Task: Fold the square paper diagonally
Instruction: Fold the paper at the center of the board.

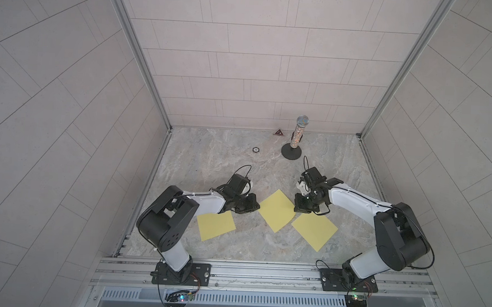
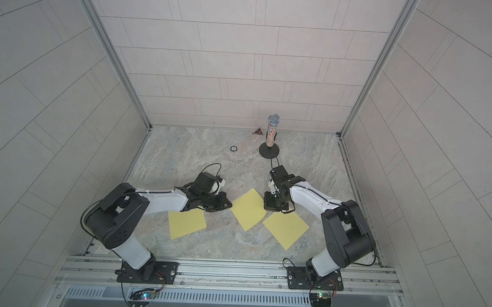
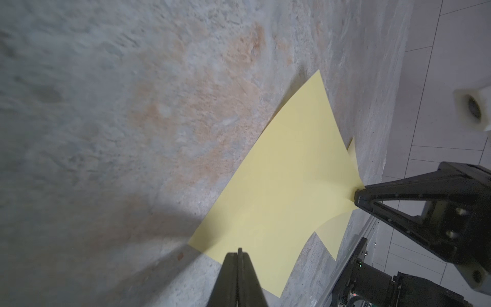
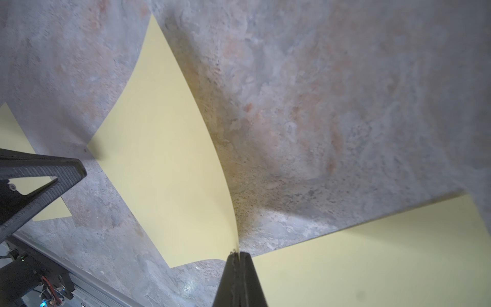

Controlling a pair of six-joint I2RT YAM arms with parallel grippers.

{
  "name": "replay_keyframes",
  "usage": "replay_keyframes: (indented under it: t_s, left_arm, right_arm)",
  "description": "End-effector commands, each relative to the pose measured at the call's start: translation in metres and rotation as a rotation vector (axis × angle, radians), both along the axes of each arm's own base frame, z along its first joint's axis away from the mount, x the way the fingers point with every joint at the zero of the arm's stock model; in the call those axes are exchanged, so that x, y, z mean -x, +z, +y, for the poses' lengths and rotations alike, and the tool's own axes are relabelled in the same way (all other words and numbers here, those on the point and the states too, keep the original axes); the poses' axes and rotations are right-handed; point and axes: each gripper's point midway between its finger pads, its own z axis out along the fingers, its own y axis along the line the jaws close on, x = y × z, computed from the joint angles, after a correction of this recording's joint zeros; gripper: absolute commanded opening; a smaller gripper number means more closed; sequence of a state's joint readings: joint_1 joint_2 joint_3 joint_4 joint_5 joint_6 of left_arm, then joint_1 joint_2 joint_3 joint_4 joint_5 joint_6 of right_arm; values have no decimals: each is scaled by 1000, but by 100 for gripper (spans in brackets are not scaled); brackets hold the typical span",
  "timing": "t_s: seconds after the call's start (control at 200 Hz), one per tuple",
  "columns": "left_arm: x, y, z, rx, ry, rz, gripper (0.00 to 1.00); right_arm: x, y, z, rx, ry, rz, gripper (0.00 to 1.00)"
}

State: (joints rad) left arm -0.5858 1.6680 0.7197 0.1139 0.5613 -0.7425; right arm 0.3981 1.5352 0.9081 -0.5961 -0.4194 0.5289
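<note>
Three yellow square papers lie on the marble table. The middle paper (image 1: 276,210) (image 2: 249,209) sits like a diamond between both arms. My right gripper (image 1: 296,210) (image 4: 237,252) is shut on its right corner, and that corner curls up off the table (image 3: 345,186). My left gripper (image 1: 257,208) (image 3: 240,251) is shut, with its tips at the paper's left corner, where the sheet lies flat. The frames do not settle whether paper is between those jaws. In the right wrist view the left gripper (image 4: 83,170) stands just beside the paper's edge (image 4: 159,159).
A second yellow sheet (image 1: 216,225) lies under the left arm and a third (image 1: 314,231) lies by the right arm. At the back stand a glittery microphone on a round base (image 1: 297,136), a small triangle (image 1: 278,132) and a small ring (image 1: 256,149).
</note>
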Motion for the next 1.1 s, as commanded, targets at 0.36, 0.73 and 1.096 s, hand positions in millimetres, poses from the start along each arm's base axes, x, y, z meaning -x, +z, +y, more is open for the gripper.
replay_keyframes:
  t_s: [0.36, 0.73, 1.096]
  left_arm:
    - [-3, -17, 7, -113, -50, -29, 7]
    - [-3, -31, 16, -180, -53, -20, 4]
    - [4, -34, 20, -181, -58, -8, 0]
  right_arm:
    - [-1, 6, 3, -32, -26, -2, 0]
    - [-2, 21, 17, -126, -37, 0, 0]
    - [-22, 47, 52, -353, -108, -38, 0]
